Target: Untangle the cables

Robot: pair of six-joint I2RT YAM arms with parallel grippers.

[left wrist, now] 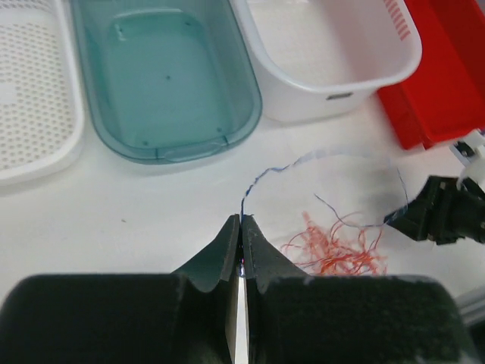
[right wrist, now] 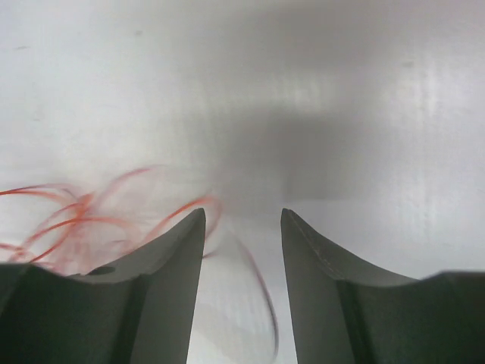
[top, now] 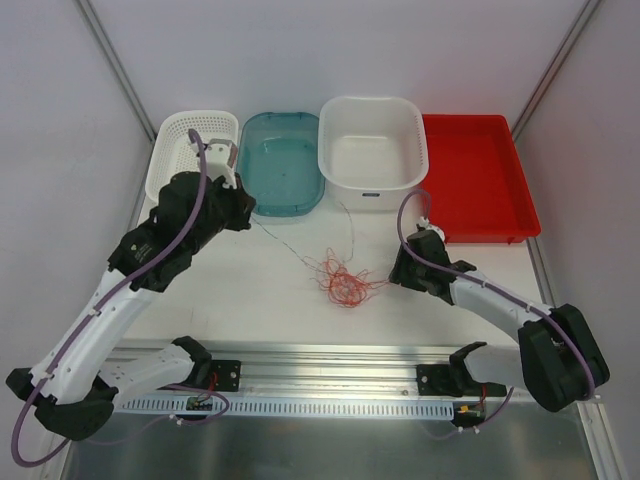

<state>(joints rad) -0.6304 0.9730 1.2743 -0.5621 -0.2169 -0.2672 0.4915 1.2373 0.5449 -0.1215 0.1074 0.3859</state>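
The left gripper (left wrist: 241,221) is clenched on a thin grey cable (left wrist: 303,159). The right gripper (right wrist: 242,214) has its jaws apart. The red cables (top: 343,280) lie tangled mid-table.

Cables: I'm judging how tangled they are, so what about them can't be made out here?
- Right wrist: cables blurred; whether any touches the open right tool is unclear.
- Top view: strands too thin to count or trace crossings.
- Left wrist: grey wire, pinched by the shut left tool, ends out of sight at the right tool; whether it is held there is unclear.
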